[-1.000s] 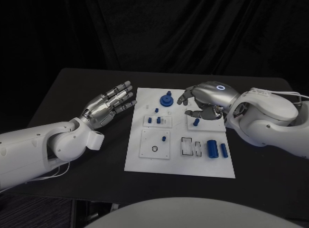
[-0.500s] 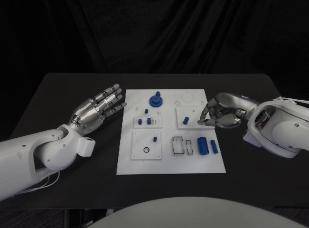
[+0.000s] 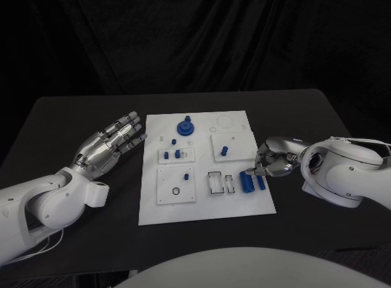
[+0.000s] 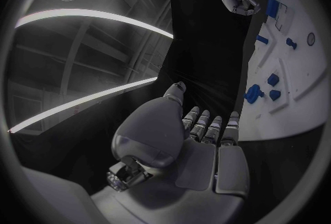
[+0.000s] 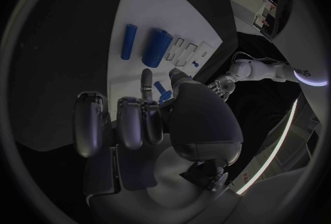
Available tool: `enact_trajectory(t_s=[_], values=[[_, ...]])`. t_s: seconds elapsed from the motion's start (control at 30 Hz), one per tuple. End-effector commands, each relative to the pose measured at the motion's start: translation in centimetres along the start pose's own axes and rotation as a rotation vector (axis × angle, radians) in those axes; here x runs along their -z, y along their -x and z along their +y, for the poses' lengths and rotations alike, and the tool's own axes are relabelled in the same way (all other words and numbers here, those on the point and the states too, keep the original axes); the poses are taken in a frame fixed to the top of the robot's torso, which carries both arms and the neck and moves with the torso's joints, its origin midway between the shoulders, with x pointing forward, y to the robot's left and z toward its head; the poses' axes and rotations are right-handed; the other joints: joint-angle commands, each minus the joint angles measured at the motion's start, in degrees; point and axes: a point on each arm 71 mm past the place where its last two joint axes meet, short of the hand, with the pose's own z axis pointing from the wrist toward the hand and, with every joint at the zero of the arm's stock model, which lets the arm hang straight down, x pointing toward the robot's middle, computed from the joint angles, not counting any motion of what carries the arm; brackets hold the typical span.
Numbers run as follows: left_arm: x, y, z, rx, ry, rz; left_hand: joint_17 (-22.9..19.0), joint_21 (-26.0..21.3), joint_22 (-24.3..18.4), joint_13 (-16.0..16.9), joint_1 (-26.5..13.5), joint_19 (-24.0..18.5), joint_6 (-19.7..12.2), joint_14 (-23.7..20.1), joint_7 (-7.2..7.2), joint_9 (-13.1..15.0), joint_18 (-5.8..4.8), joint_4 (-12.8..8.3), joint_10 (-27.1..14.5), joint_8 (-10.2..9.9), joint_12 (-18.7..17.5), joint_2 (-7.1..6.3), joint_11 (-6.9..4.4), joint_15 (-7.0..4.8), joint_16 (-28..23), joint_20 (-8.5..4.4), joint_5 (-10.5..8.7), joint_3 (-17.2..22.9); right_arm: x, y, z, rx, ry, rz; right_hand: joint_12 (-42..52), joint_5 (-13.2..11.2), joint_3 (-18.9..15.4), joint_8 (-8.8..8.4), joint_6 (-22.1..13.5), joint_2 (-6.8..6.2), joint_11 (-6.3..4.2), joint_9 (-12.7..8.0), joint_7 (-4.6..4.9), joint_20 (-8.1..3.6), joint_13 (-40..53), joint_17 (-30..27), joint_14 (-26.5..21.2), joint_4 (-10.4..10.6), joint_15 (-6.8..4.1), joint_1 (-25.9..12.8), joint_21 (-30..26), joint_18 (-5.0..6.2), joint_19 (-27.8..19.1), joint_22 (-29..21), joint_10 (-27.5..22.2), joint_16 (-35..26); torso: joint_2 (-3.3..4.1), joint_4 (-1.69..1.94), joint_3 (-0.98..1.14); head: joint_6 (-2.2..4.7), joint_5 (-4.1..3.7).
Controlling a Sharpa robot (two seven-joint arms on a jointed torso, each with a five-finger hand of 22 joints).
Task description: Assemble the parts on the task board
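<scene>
Now | right hand (image 3: 273, 163) curled, empty, just beside the two blue cylinders (image 3: 252, 182) | left hand (image 3: 109, 142) released, off-board | you: spread fingers first, pinch the nearer cylinder mid-body

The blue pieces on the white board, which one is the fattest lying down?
The thick blue cylinder lying beside the right hand. Its neighbour, the thin blue rod, is slimmer.

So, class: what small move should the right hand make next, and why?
Probably lower the right hand onto the two blue cylinders lying loose at the board edge beside it. Its fingers are curled above them holding nothing, and the left hand waits open off the board.
</scene>
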Motion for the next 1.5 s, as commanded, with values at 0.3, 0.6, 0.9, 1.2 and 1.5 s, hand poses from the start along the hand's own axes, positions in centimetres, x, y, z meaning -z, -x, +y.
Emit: enact_trajectory(t_s=[0.3, 0.6, 0.9, 1.2, 1.5], values=[[0.1, 0.1, 0.1, 0.008, -0.007, -0.018, 0.1, 0.1, 0.1, 0.0, 0.4, 0.1, -0.1, 0.2, -0.07, 0.0, 0.67, 0.0, 0.1, 0.4, 0.0, 0.49, 0.25, 0.54, 0.4, 0.26, 0.30, 0.9, -1.0, -0.8, 0.9, 0.174, -0.052, 0.007, 0.1, 0.6, 0.5, 2.96, -0.7, 0.00, -0.80, 4.4, -0.68, -0.86, 15.0, 13.0, 5.6, 0.3, -0.77, -7.0, 3.9, -1.37, 5.0, 14.0, 6.1, 2.4, -0.17, -0.02, 0.03, -0.01, 0.14], [0.2, 0.3, 0.2, 0.007, 0.000, -0.024, 0.1, 0.1, 0.0, 0.0, 0.4, 0.1, -0.4, 0.2, -0.37, 0.0, 0.52, 0.1, -0.2, 0.3, -0.3, 0.42, -0.06, 0.84, 0.5, 0.39, 0.33, 1.2, -1.5, -1.6, 1.5, 0.211, -0.050, 0.010, 0.1, -0.8, 0.6, 2.66, 0.0, -0.03, -1.00, 5.2, -0.88, -0.96, 15.0, 13.4, 5.7, 0.3, -0.89, -10.8, 4.4, -1.45, 5.1, 14.1, 6.1, 2.6, 0.03, 0.03, -0.05, -0.01, 0.18], [0.3, 0.2, 0.3, 0.011, 0.010, -0.019, 0.1, 0.2, 0.1, -0.1, 0.4, 0.2, -0.5, 0.2, -0.51, -0.1, 0.41, 0.1, -0.4, 0.3, -0.6, 0.42, -0.27, 1.06, 0.5, 0.48, 0.34, 1.3, -1.5, -1.9, 1.5, 0.250, -0.069, -0.007, 0.1, -9.5, -2.6, 2.46, 0.7, -2.45, -1.14, 6.3, -1.03, -1.08, 15.0, 12.9, 5.6, 0.4, -1.02, -17.5, 3.8, -1.27, 4.8, 13.8, 6.1, 2.4, 0.04, 0.12, -0.01, -0.01, 0.24], [0.3, 0.2, 0.4, 0.016, 0.022, -0.013, 0.1, 0.2, 0.1, -0.1, 0.4, 0.2, -0.5, 0.2, -0.46, -0.1, 0.25, 0.2, -0.6, 0.3, -0.7, 0.44, -0.43, 1.42, 0.7, 0.66, 0.26, 1.5, -1.5, -2.2, 1.7, 0.282, -0.079, 0.017, 0.1, -7.0, -2.4, 2.00, 0.6, -1.51, -1.14, 6.7, -1.01, -1.07, 15.0, 13.1, 5.6, 0.3, -1.02, -16.9, 3.8, -1.24, 4.7, 13.8, 6.1, 2.5, 0.00, 0.08, -0.07, -0.01, 0.18], [0.3, 0.2, 0.5, 0.021, 0.038, -0.006, 0.2, 0.2, 0.2, -0.1, 0.3, 0.3, -0.4, 0.3, -0.08, 0.0, 0.07, 0.4, -0.7, 0.4, -0.6, 0.41, -0.53, 1.81, 0.9, 0.87, 0.23, 1.7, -1.9, -2.4, 2.3, 0.289, -0.060, 0.022, 0.1, -3.0, -1.3, 1.98, 1.3, -0.34, -1.31, 7.8, -1.24, -1.14, 15.0, 12.8, 5.6, 0.2, -1.15, -14.1, 3.7, -1.21, 4.7, 13.8, 6.1, 2.4, -0.04, 0.06, -0.07, -0.01, 0.17]])
